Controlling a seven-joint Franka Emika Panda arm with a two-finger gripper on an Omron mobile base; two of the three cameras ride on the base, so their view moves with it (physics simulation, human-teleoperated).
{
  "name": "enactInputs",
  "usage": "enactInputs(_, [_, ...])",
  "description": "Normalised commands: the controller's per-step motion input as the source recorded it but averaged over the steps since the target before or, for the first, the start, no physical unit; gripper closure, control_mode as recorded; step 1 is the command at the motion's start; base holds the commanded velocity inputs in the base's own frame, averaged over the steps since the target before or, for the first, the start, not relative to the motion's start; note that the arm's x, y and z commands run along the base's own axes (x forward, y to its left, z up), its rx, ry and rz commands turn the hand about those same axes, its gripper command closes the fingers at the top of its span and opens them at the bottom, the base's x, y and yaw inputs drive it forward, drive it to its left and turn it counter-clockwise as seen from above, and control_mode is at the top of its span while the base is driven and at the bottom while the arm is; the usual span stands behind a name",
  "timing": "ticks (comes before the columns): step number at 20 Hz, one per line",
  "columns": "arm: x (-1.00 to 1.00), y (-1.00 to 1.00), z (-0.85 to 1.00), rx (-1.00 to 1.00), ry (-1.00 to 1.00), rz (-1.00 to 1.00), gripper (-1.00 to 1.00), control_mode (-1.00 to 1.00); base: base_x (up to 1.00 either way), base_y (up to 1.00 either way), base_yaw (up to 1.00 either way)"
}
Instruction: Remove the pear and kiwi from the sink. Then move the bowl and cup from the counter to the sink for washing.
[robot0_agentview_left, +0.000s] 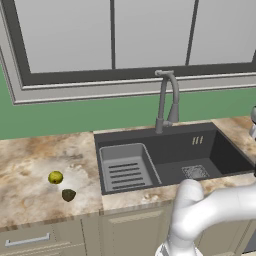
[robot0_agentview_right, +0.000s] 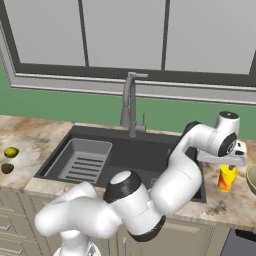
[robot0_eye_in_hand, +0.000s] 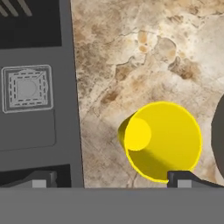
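The yellow cup (robot0_agentview_right: 227, 178) stands upright on the marbled counter (robot0_agentview_right: 222, 202) just right of the sink (robot0_agentview_right: 145, 150). My hand (robot0_agentview_right: 223, 156) hovers right above it. In the hand view I look down into the cup (robot0_eye_in_hand: 162, 141); my gripper (robot0_eye_in_hand: 113, 180) is open, with the right fingertip (robot0_eye_in_hand: 188, 178) over the cup's near rim and the left fingertip over the sink's edge. The tan bowl (robot0_agentview_right: 252, 180) shows at the far right, beside the cup. The pear (robot0_agentview_left: 55, 177) and the kiwi (robot0_agentview_left: 68, 195) lie on the counter left of the sink.
A ribbed grey tray (robot0_agentview_left: 124, 169) sits in the left half of the basin and a square drain (robot0_eye_in_hand: 26, 87) in the right half. The gooseneck faucet (robot0_agentview_left: 167, 100) rises behind the sink. Cabinet fronts and a drawer handle (robot0_agentview_left: 27, 241) run below the counter.
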Motion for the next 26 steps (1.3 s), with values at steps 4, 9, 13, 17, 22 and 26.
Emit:
enactInputs(4, [0.09, -0.1, -0.16, 0.02, 0.03, 0.0, -1.0, -1.0, 0.0, 0.0, 0.0])
enactInputs(9, [0.17, -0.1, -0.14, 0.0, 0.01, 0.0, -1.0, -1.0, 0.0, 0.0, 0.0])
enactInputs(13, [0.17, -0.08, -0.14, 0.0, 0.0, 0.0, -1.0, -1.0, 0.0, 0.0, 0.0])
enactInputs(17, [0.15, -0.09, -0.14, 0.0, 0.0, 0.0, -1.0, -1.0, 0.0, 0.0, 0.0])
enactInputs(22, [0.13, -0.09, -0.17, 0.0, 0.0, 0.0, -1.0, -1.0, 0.0, 0.0, 0.0])
enactInputs(26, [0.13, -0.11, -0.17, 0.0, 0.0, 0.0, -1.0, -1.0, 0.0, 0.0, 0.0])
